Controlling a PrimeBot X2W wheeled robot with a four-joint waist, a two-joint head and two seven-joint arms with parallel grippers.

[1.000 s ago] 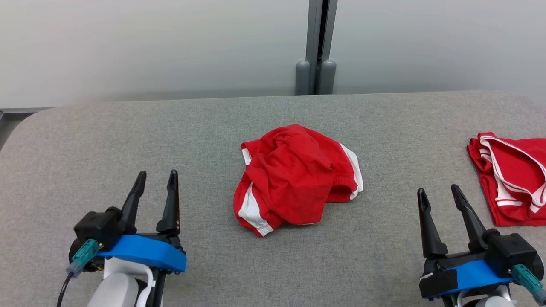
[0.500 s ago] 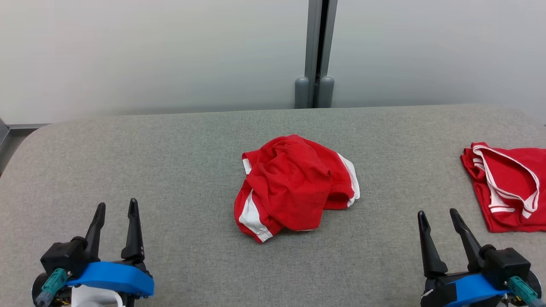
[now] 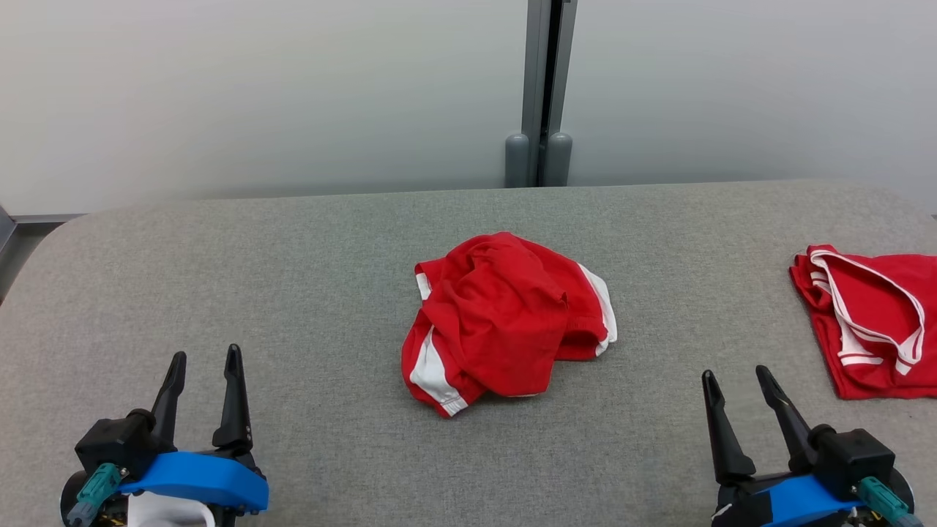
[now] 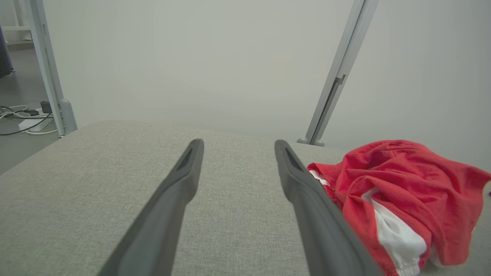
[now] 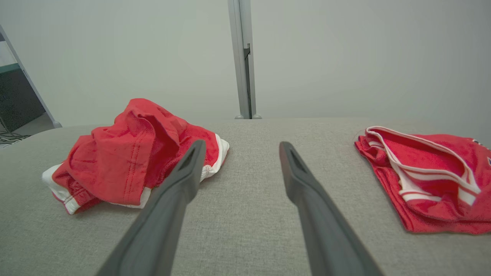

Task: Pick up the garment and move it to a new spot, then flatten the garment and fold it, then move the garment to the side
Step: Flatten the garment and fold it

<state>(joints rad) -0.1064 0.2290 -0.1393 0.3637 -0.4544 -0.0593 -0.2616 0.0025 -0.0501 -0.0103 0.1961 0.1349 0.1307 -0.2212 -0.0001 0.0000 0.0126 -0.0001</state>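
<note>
Looking down on a grey fabric surface [image 3: 293,256] with rounded corners, backed by a pale wall [image 3: 256,88]. At the lower left of the frame is the left gripper [image 3: 206,353], its two dark fingers pointing up the frame and spread apart, holding nothing. In the centre lies the crumpled red garment [image 3: 505,322] with white trim, bunched in a heap, well apart from both grippers. Above it in the frame, a grey post [image 3: 542,88] splits the wall. At the lower right, the right gripper [image 3: 734,372] is likewise spread wide and empty. At the right edge, partly cut off, a second red garment [image 3: 871,322] with white striped edging lies flatter. In the left wrist view the heap sits at the lower right, and cables [image 4: 19,115] lie on the floor at the upper left. In the right wrist view the heap is at the left and the second garment at the right, with the parted fingers between them.
</note>
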